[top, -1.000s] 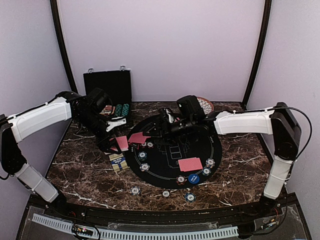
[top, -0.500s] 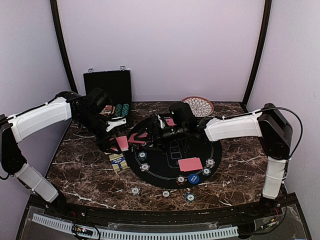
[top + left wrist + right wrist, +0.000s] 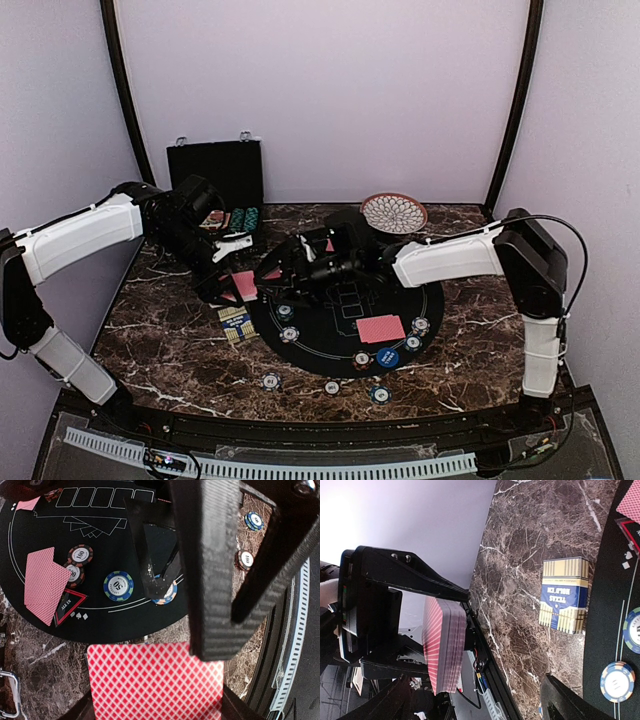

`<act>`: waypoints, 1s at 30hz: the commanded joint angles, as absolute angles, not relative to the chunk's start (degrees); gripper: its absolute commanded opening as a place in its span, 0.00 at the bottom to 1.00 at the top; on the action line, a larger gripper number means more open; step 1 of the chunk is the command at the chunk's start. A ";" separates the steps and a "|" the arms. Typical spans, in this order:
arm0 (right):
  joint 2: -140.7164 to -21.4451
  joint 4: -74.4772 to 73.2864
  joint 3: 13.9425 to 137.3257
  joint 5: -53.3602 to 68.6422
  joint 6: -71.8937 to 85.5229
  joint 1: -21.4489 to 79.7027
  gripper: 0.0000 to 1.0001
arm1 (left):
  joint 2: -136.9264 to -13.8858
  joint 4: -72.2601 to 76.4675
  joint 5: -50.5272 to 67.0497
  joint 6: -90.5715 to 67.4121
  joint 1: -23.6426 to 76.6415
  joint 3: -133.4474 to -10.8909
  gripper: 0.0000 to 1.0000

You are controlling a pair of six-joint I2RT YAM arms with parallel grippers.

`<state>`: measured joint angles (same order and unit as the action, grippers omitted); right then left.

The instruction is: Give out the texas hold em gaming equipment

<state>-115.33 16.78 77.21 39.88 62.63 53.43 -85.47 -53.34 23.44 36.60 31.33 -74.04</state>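
My left gripper (image 3: 230,284) is shut on a deck of red-backed cards (image 3: 155,682), held on edge just off the left rim of the black round mat (image 3: 345,345). My right gripper (image 3: 282,276) stands open beside that deck; its fingers (image 3: 205,570) fill the left wrist view above the cards. In the right wrist view the deck (image 3: 445,645) shows edge-on between and beyond my open right gripper (image 3: 480,700). A red card (image 3: 380,328), striped chips (image 3: 118,586) and a red-triangle marker (image 3: 67,609) lie on the mat. A blue button (image 3: 388,357) sits at its near edge.
A blue and yellow card box (image 3: 235,324) lies on the marble left of the mat. The black hinged case (image 3: 215,178) stands open at the back left. A patterned plate (image 3: 394,212) sits at the back. Three chips (image 3: 332,388) lie in front of the mat.
My right arm has swung left across the mat toward the deck in the left gripper, uncovering the plate. The left arm and its deck have stayed put.
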 commanded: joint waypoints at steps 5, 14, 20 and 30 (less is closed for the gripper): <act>-119.21 21.08 83.59 42.28 64.93 54.99 0.89 | -84.70 -52.86 25.65 35.99 30.98 -76.03 0.00; -124.29 20.92 89.47 44.36 66.50 56.55 0.88 | -84.62 -52.40 26.05 35.69 31.03 -76.28 0.00; -127.40 19.25 93.21 45.73 66.81 57.04 0.86 | -84.68 -52.49 26.14 35.68 31.00 -76.52 0.00; -127.31 16.84 90.43 44.37 66.93 55.59 0.82 | -84.01 -52.87 26.26 35.72 31.02 -76.72 0.00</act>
<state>-127.72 16.69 92.23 44.60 66.81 56.23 -85.47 -52.82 24.64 35.77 31.33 -74.87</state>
